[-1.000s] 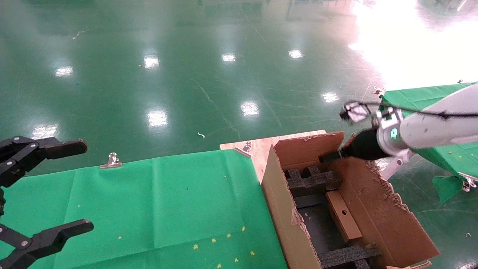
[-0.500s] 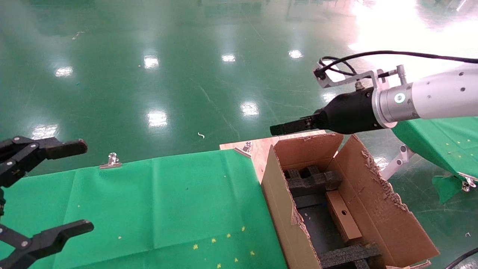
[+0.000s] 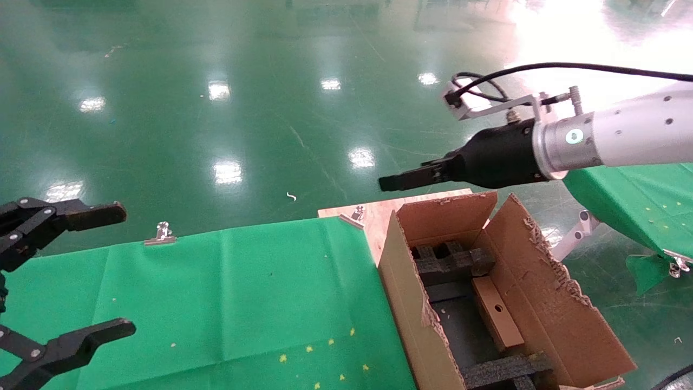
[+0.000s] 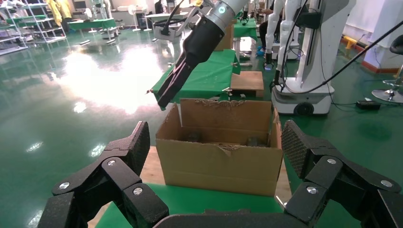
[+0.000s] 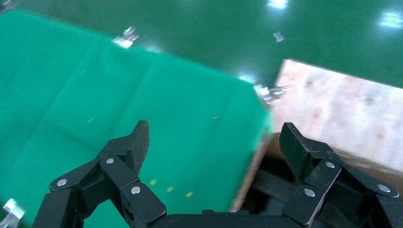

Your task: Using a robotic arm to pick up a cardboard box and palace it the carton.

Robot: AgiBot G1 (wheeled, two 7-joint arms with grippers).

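Lying flat, brown cardboard box (image 3: 497,312), holed, inside carton (image 3: 547,303)

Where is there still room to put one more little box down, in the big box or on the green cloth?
The green cloth is bare from the clip to the carton: plenty of room. Inside the carton it is crowded: black foam at both ends, the cardboard box along one wall. Only the dark strip beside that box is free.

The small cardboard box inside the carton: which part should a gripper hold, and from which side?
Judging by its pose, grip the cardboard box across its narrow width, from above. It lies flat in the carton, against the right wall, with foam inserts at both ends, so sideways approaches look blocked.
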